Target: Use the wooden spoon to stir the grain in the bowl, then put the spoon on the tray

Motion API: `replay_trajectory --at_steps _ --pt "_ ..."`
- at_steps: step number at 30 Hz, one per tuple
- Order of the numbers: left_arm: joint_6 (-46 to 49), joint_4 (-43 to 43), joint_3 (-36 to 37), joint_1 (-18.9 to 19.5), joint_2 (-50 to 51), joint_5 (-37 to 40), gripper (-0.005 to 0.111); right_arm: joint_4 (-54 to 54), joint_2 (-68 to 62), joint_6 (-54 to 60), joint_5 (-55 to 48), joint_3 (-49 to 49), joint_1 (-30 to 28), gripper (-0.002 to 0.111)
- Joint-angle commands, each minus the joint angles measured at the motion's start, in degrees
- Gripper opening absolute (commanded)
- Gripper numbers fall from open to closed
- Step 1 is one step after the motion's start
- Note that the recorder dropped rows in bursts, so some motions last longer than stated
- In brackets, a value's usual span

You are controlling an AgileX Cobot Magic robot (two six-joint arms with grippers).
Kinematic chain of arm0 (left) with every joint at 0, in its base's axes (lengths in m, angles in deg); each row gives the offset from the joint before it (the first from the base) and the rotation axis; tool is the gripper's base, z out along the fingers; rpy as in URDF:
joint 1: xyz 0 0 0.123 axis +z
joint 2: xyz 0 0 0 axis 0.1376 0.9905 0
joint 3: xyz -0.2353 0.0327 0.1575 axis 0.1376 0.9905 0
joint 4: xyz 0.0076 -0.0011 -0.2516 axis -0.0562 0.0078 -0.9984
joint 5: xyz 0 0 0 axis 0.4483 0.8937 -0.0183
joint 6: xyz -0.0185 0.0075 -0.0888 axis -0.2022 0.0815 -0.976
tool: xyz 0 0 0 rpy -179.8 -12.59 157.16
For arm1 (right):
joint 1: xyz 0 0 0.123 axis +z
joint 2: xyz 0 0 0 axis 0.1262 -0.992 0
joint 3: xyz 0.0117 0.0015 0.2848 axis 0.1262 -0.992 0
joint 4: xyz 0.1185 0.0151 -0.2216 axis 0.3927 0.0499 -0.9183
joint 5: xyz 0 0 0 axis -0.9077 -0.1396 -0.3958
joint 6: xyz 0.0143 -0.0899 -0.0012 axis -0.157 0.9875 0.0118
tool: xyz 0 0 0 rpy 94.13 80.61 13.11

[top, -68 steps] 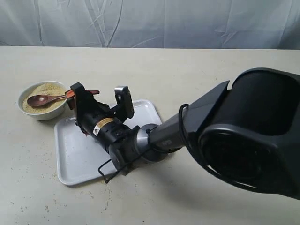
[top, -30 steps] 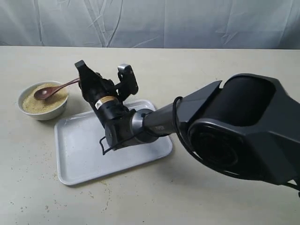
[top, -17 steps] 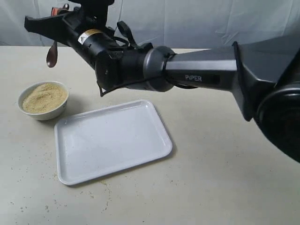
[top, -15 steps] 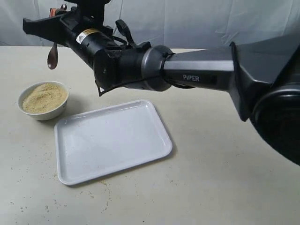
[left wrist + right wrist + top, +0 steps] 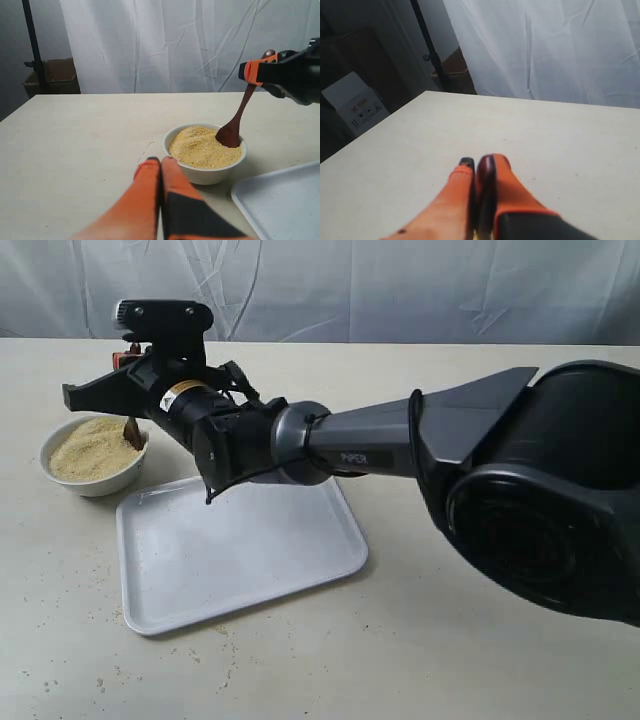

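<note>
Pinching the spoon [image 5: 239, 116] at the top of its handle, the right gripper [image 5: 256, 72] hangs it steeply, head dipped in the grain [image 5: 200, 147] on the tray [image 5: 240, 540] side of the bowl [image 5: 200, 175]. The left gripper [image 5: 161, 167] is pressed together, empty. The spoon looks light, stiff and smooth; held so high it may swivel, so a firm pinch suits stirring.

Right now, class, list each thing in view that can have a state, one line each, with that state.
wooden spoon: held tilted, head dipped into the grain
grain: heaped in the bowl
bowl: upright, filled with grain
tray: lying flat, bare, spoon not yet on it
right gripper: shut on the wooden spoon's handle
left gripper: shut, holding nothing
</note>
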Motion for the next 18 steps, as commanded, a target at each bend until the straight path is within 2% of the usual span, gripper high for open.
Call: replay_trajectory --at_steps 1,12,18 --pt "-0.06 0.05 0.28 0.05 -0.29 -0.19 0.000 -0.92 -0.84 0.78 -0.55 0.82 2.03 -0.001" --pt "-0.06 0.05 0.28 0.05 -0.29 -0.19 0.000 -3.41 1.06 2.88 -3.81 6.38 2.03 -0.001" --pt "-0.06 0.05 0.28 0.05 -0.29 -0.19 0.000 -3.69 1.06 2.99 -3.48 6.64 3.89 -0.001"
